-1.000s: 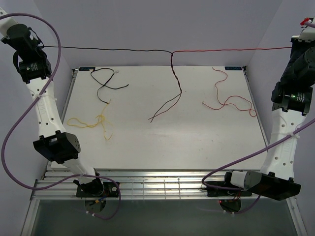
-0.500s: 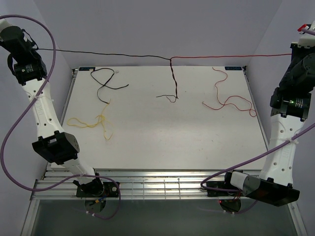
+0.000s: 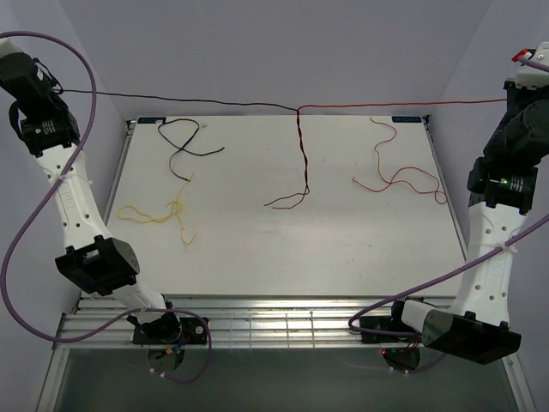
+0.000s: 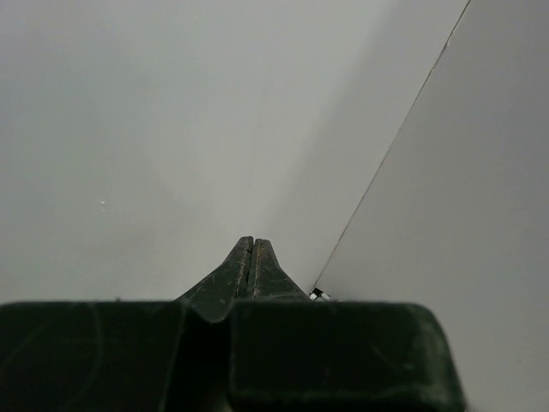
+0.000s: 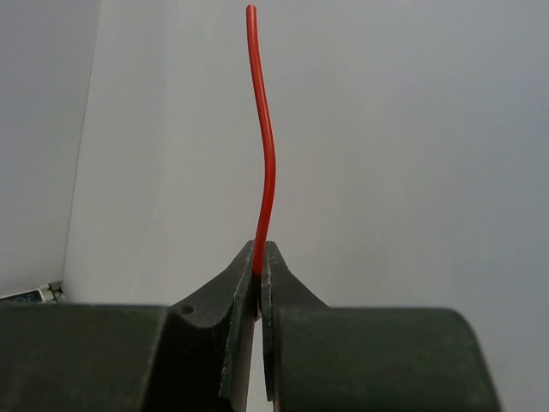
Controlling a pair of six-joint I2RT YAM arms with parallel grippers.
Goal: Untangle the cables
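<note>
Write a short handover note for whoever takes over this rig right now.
Left gripper: shut on the taut black cable, raised far left.
Right gripper: shut on the taut red cable, raised far right.
Cables: the held pair meet in mid-air, and their tails hang in a twist onto the table. A loose black cable, yellow cable and loose red cable lie there.
Done: the loose red cable lies apart.
Left: undo the twist, then check whether black touches yellow.

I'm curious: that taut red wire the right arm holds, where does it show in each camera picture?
Top external: the red wire spans the upper right, from the middle twist to the right edge.
Left wrist: not in it.
Right wrist: the red wire rises at centre from the shut jaws.
Shared landmark: the right gripper, shut on the wire's end.
</note>
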